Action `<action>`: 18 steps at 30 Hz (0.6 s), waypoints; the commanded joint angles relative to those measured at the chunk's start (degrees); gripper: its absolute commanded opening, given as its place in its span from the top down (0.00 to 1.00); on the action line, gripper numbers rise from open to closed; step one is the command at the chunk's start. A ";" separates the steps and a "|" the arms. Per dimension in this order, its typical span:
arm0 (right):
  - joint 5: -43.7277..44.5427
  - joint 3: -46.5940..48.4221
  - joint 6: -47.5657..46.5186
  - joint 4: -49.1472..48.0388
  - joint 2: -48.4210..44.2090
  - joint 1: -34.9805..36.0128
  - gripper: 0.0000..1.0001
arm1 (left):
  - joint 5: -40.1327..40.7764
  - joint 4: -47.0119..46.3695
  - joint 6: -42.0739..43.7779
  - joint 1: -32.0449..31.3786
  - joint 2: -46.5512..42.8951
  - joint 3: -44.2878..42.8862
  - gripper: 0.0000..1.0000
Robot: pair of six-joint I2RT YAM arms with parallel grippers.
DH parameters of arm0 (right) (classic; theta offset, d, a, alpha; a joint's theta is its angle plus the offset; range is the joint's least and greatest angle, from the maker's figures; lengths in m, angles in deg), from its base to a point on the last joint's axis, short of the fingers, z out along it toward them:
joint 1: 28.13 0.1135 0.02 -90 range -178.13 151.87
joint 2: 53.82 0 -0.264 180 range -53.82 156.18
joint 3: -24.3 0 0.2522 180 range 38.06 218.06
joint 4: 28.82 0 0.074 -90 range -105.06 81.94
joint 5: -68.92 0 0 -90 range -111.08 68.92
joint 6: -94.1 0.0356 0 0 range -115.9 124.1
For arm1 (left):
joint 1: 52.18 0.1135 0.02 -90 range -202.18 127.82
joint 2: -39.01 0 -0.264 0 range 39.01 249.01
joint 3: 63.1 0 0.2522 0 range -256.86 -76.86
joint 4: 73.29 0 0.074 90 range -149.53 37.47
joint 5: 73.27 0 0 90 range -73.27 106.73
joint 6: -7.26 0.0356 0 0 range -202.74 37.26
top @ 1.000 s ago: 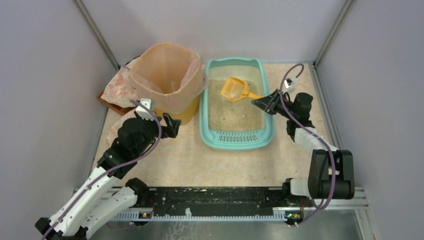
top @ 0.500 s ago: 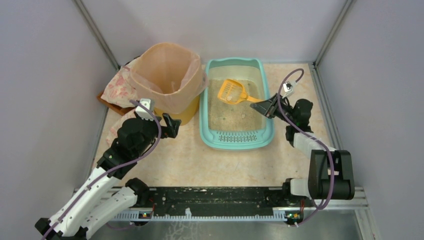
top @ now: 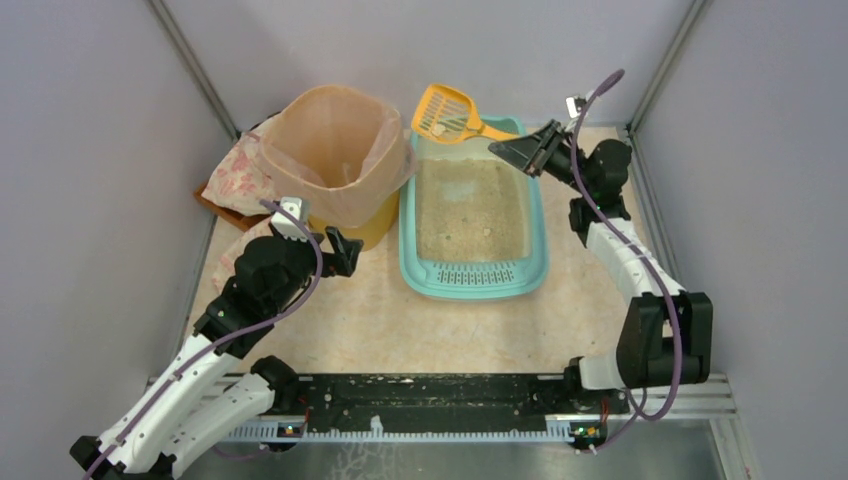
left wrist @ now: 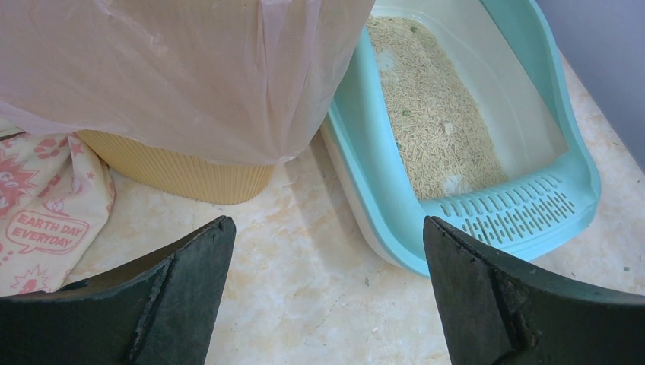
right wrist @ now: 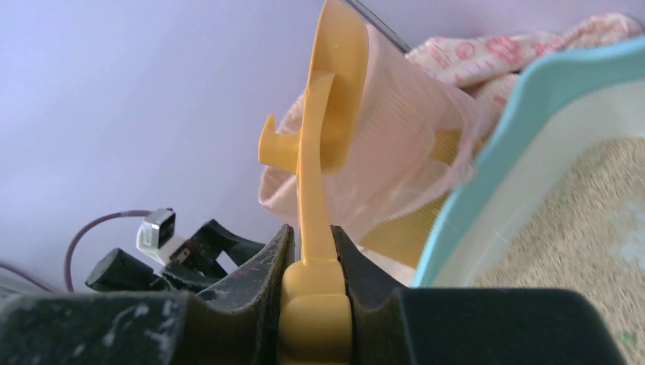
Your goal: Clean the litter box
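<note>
On beige table (top: 380,320), lilac walls (top: 90,150) | left claw (left wrist: 327,228) wide | right claw (right wrist: 312,236) grips scoop (top: 445,112)

The left arm (top: 200,370) stretches low and forward with its elbow bent, its end effector (top: 342,250) spread wide and holding nothing, while the right arm (top: 622,262) reaches up and far forward, its raised end effector (right wrist: 310,242) pinched tight on the handle of a yellow scoop (top: 445,112).
</note>
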 commanded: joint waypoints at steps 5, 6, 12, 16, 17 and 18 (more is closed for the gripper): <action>3.08 21.40 -0.75 3.44 11.68 9.63 1.00 | -1.04 -1.08 0.09 -0.01 -0.43 -1.01 0.01; 3.68 23.74 -2.94 5.11 13.45 11.10 1.00 | -1.02 -0.99 0.08 0.01 -0.44 -1.00 0.01; 7.85 35.85 -16.55 18.30 22.23 17.22 1.00 | 0.03 -0.58 0.17 -0.04 -0.70 -0.94 0.01; 12.79 41.82 -28.79 27.42 23.35 20.78 1.00 | 0.41 -0.53 0.32 0.03 -0.41 -0.92 0.01; 14.64 43.36 -32.26 29.92 23.30 21.87 1.00 | 0.35 -0.55 0.34 0.01 -0.24 -0.91 0.01; 16.80 45.31 -36.18 33.52 23.16 23.53 1.00 | 0.26 -0.53 0.34 0.01 -0.05 -1.00 0.01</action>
